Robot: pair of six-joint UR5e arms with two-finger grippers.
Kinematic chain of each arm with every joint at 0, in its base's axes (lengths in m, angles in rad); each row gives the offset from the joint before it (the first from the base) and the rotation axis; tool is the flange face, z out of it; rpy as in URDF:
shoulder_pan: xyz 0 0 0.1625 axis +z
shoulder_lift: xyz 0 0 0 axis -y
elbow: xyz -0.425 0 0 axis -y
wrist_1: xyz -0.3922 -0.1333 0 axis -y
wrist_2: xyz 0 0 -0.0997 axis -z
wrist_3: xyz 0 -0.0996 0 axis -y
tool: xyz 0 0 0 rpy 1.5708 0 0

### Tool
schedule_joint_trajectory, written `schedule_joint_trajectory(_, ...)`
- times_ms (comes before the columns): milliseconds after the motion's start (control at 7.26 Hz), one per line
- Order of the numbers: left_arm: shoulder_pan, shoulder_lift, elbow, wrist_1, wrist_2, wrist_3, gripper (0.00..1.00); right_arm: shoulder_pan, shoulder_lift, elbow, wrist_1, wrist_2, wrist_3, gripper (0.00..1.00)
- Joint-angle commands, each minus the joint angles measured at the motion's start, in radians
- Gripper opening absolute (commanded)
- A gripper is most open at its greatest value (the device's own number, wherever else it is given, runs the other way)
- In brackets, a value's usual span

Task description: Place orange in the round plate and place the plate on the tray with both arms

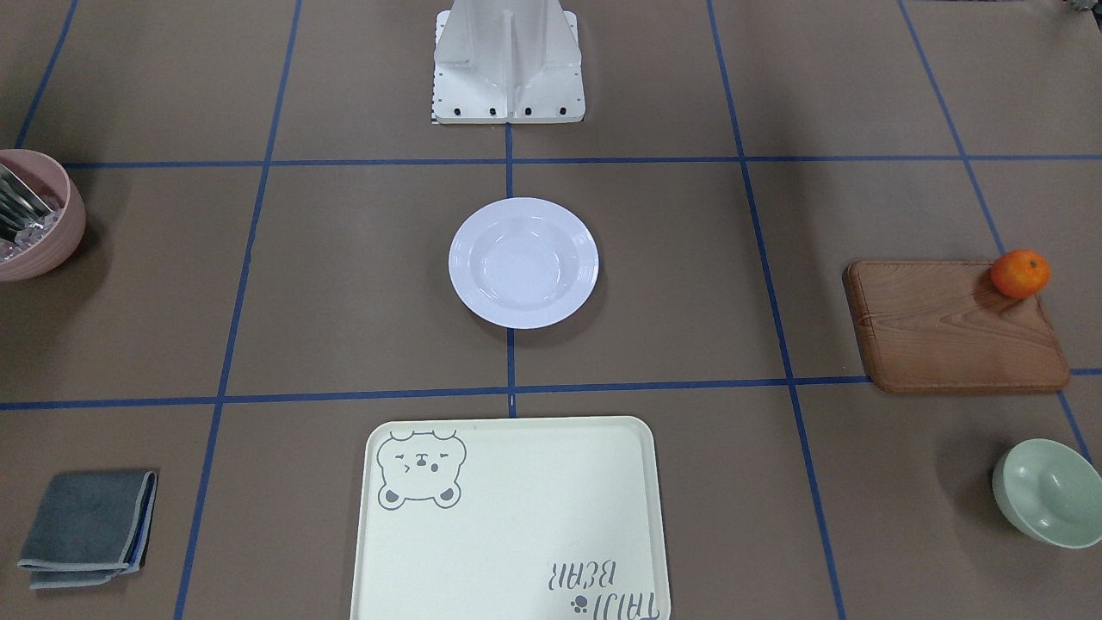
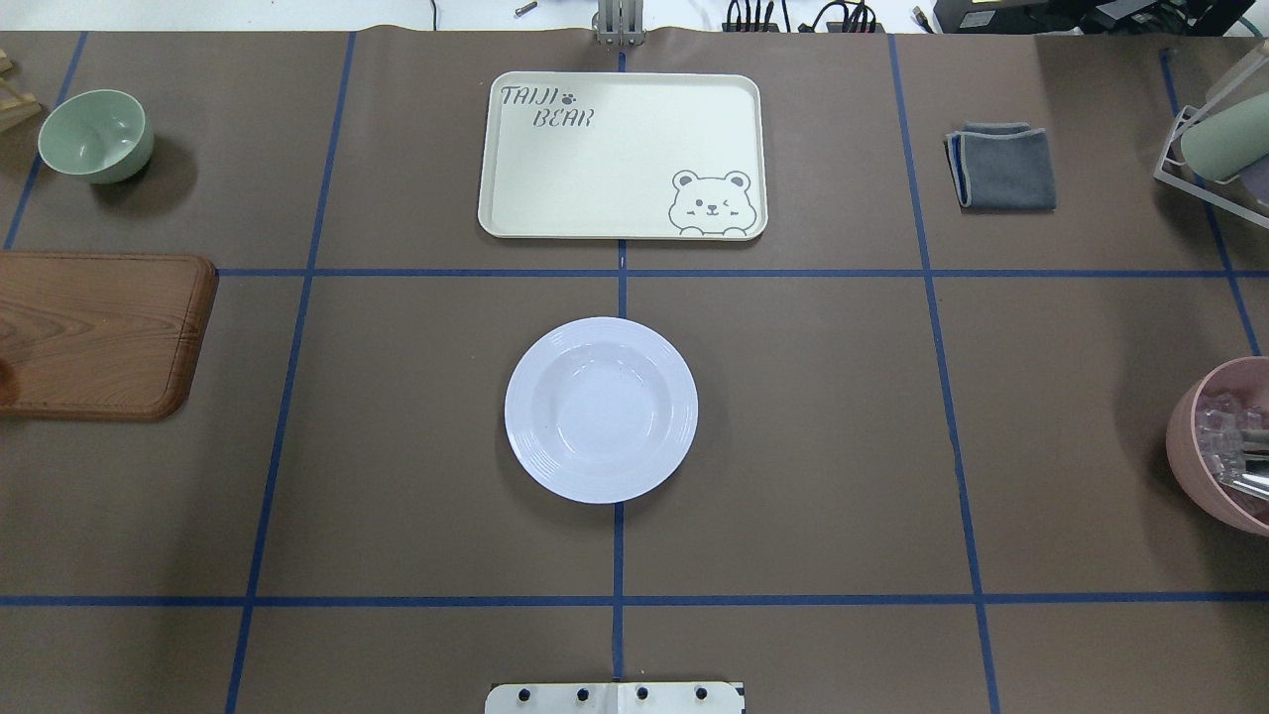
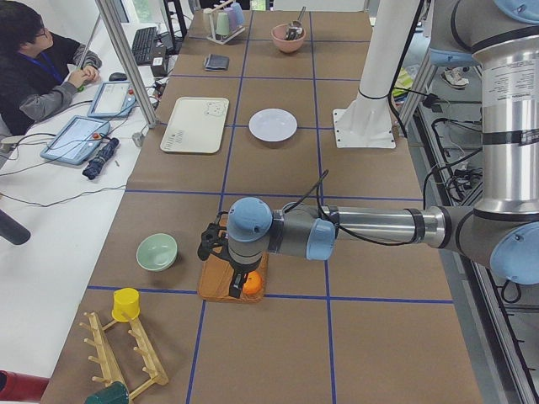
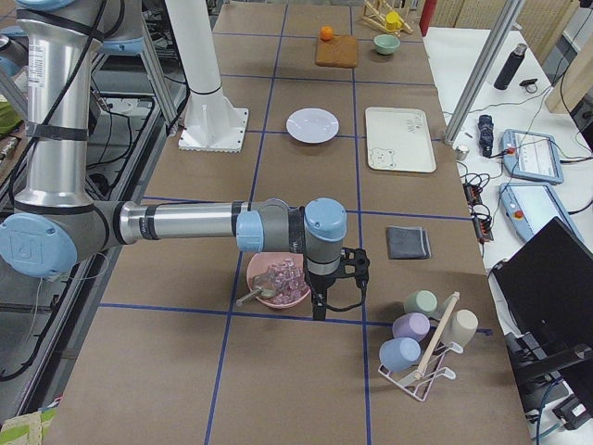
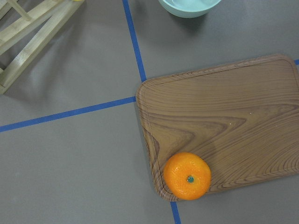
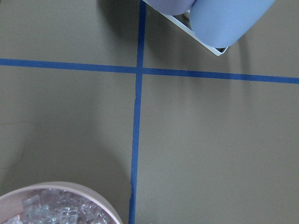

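The orange (image 1: 1020,274) sits on the corner of a brown wooden board (image 1: 956,327) at the table's left end, its green stem dot up in the left wrist view (image 5: 187,176). My left gripper (image 3: 238,273) hangs just above it, wide open. The white round plate (image 2: 601,409) lies empty at the table's middle. Beyond it lies the cream bear tray (image 2: 623,154), also empty. My right gripper (image 4: 320,306) hovers by the pink bowl (image 4: 278,278) at the far right end; it is wide open too.
A pale green bowl (image 1: 1050,492) stands near the board. A folded grey cloth (image 2: 1001,166) lies right of the tray. A cup rack (image 4: 422,343) stands beyond the pink bowl, a wooden rack (image 3: 126,362) at the left end. A person (image 3: 34,67) sits across the table.
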Motion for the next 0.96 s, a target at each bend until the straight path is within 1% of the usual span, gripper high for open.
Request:
schedule_joint_trajectory(0, 0.001, 0.02, -0.025, 0.0, -0.003, 0.001, 0.99, 0.0, 0.002, 0.002, 0.001, -0.004, 0.008, 1.0)
schedule_joint_trajectory(138, 0.001, 0.019, -0.025, 0.0, -0.002, 0.001, 0.99, -0.002, 0.014, 0.005, 0.006, 0.005, 0.01, 1.0)
schedule_joint_trajectory(275, 0.001, 0.007, -0.025, -0.002, -0.002, 0.001, 1.0, -0.002, 0.011, 0.018, 0.048, 0.014, -0.001, 1.0)
schedule_joint_trajectory(413, 0.001, 0.001, -0.022, -0.002, 0.001, -0.001, 1.0, -0.002, -0.011, 0.007, 0.182, 0.014, -0.024, 1.0)
schedule_joint_trajectory(551, 0.001, -0.001, -0.023, -0.002, 0.0, -0.001, 0.99, -0.002, -0.063, -0.002, 0.369, 0.022, -0.05, 1.0)
schedule_joint_trajectory(689, 0.001, -0.01, -0.02, 0.0, 0.001, -0.002, 0.99, -0.002, -0.046, -0.043, 0.512, -0.001, -0.014, 1.0)
schedule_joint_trajectory(826, 0.001, -0.013, -0.018, -0.002, 0.001, -0.002, 1.0, -0.002, 0.008, -0.045, 0.527, 0.01, 0.287, 1.0)
